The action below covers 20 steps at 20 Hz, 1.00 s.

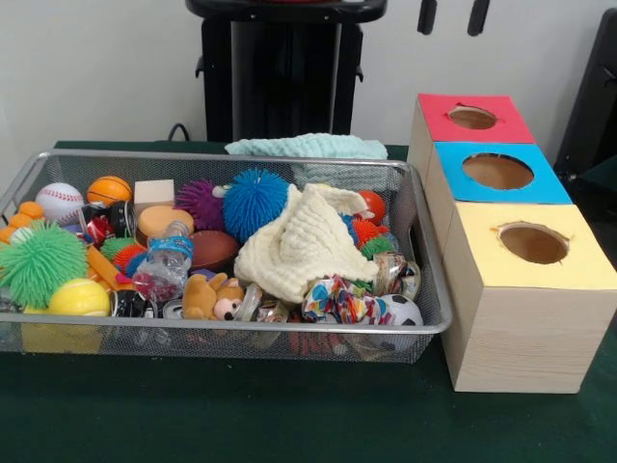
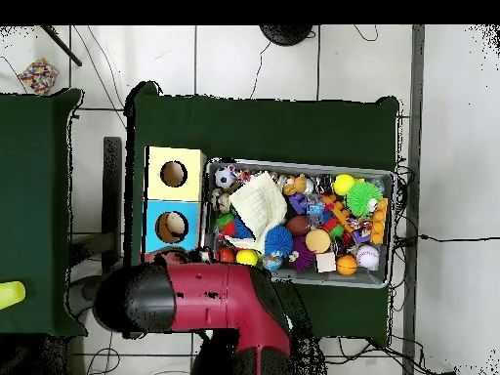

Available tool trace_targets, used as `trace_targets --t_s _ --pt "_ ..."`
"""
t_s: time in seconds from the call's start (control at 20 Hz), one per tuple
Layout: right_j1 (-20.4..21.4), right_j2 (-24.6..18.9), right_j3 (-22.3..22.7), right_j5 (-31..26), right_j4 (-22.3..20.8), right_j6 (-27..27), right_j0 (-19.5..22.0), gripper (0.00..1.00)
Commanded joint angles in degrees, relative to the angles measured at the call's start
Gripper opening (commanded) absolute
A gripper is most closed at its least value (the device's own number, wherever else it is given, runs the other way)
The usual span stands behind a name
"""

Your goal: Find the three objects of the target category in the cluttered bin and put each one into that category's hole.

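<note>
— Above the sorting box (image 1: 424,253), what are the gripper's tips (image 1: 451,16) doing?

— Two dark tips hang apart at the top edge, holding nothing. Every toy stays in the bin; the target category cannot be told.

— What could go wrong?

— The cream cloth (image 1: 301,246) covers the middle, so a grab there may snag it or drag out the blue spiky ball (image 1: 254,200).

— And the setting?

— A dark green table (image 1: 289,415) against a pale wall; the sorting box (image 1: 525,318) with red, blue and yellow holes sits just beside the bin.
</note>
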State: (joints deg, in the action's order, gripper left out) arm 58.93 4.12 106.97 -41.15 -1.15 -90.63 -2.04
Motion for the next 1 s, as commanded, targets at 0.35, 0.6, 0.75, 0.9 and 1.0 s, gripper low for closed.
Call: trace_targets --t_s 0.35,0.6,0.75,0.9,1.0 --pt "-16.8 3.4 -20.9 -5.3 -0.9 -18.8 -4.2 1.00" --pt "-18.5 2.7 -24.8 -6.5 -0.3 -16.7 -3.4 1.00" --pt "-18.9 2.4 -25.9 -6.9 0.2 -15.9 -2.9 1.00" --pt "-19.6 2.7 -28.6 -8.1 -0.1 -14.9 -2.3 1.00" --pt "-19.8 3.0 -30.2 -9.3 -0.3 -14.2 -1.7 1.00"
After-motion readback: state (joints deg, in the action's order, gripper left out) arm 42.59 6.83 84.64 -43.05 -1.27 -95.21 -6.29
